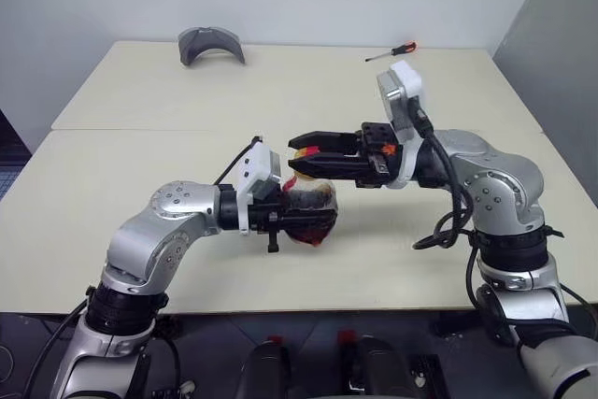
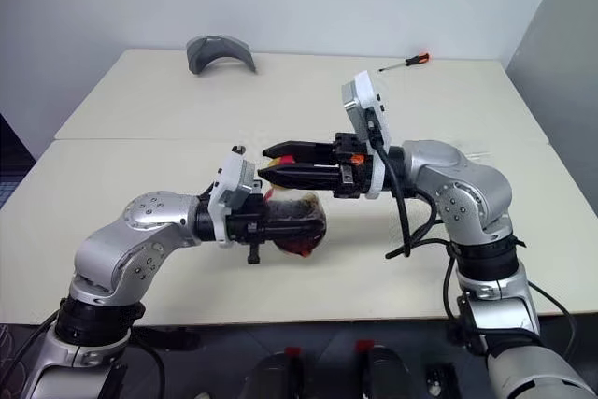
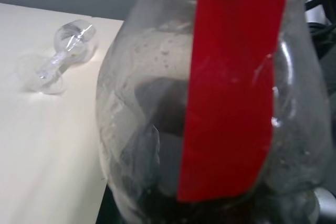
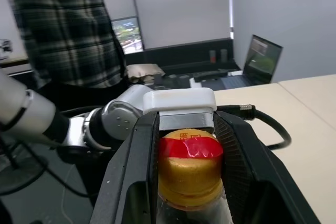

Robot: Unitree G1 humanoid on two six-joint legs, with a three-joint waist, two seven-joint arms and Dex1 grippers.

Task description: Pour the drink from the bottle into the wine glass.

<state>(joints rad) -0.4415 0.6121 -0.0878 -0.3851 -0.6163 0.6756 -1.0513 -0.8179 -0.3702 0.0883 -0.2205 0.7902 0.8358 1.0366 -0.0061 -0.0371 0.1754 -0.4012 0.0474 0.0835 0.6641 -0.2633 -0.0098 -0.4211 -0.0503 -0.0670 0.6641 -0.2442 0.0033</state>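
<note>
My left gripper (image 1: 301,217) is shut on the rounded body of the clear bottle (image 1: 314,205), holding it above the table's front part. The dark drink (image 1: 316,226) sits low in the bottle. A red strip label (image 3: 231,87) runs down its side. From the right, my right gripper (image 1: 297,154) reaches in level and is shut on the yellow cap (image 4: 189,177), one black finger on each side. The wine glass (image 3: 58,56) appears to lie on its side on the table, beyond the bottle.
On the cream table (image 1: 140,165), a grey curved object (image 1: 211,45) rests at the back left and a red-handled screwdriver (image 1: 392,51) at the back right. A person in a plaid shirt (image 4: 68,24) stands off the table's left side.
</note>
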